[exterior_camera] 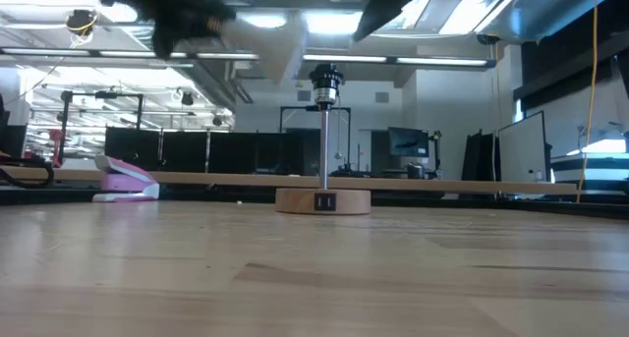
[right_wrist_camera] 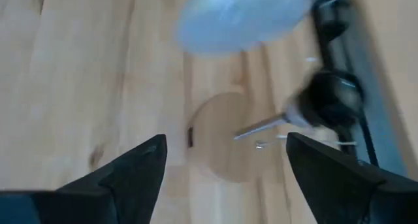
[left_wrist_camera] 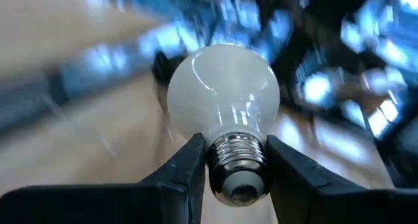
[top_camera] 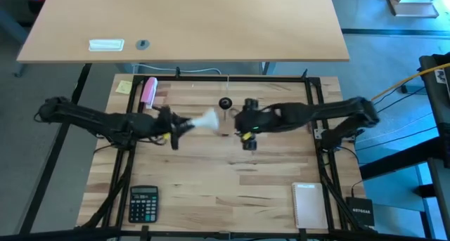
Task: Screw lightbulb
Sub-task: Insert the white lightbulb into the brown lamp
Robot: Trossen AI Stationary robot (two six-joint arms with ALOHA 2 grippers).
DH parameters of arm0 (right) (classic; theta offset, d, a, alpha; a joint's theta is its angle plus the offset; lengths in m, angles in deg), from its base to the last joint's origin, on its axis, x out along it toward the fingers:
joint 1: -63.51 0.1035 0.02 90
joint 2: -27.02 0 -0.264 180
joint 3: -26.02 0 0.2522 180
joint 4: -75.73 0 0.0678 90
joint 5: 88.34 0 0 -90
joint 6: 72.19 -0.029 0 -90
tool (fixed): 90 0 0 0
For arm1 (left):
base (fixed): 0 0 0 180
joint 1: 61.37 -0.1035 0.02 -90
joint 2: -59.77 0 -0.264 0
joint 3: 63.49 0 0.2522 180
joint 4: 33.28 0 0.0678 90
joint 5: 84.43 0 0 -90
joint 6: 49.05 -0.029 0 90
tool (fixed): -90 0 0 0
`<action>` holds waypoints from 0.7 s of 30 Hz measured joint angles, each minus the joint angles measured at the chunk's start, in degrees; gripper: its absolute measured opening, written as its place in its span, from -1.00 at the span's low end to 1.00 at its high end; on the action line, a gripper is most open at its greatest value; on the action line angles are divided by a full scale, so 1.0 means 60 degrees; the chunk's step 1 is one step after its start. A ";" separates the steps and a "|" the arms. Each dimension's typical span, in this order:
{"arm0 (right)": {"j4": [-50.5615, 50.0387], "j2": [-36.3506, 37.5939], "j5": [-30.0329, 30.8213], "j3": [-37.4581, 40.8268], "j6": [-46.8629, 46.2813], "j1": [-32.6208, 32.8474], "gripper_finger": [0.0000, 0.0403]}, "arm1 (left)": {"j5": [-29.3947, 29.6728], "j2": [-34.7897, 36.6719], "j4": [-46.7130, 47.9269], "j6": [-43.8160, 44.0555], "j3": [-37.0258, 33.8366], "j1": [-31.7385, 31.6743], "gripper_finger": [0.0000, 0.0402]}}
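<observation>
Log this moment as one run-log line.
left pincer: shut on lightbulb by its screw base, in the air | right pincer: open, above lamp stand | bulb not yet in socket

Two dark jointed arms (top_camera: 98, 119), yellow-marked wrists.

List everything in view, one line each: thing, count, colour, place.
lightbulb: one, white, held by its metal screw base in the left gripper, above the table, left of the socket
lamp stand: one, round wooden base, metal post, black socket on top, far middle of the table
stapler: one, pink, far left
sticky note: one, yellow, far-left corner
calculator: one, black, near left
notepad: one, white, near right
left gripper: one, dark, closed on the bulb's base
right gripper: one, dark, open, above the stand, empty
</observation>
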 joint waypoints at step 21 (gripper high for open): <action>1.9092 -0.0199 -0.1875 0.6716 -0.2454 -0.0876 0.53 | -0.2067 -0.2770 -0.9840 -0.4569 0.0018 -0.0682 -0.41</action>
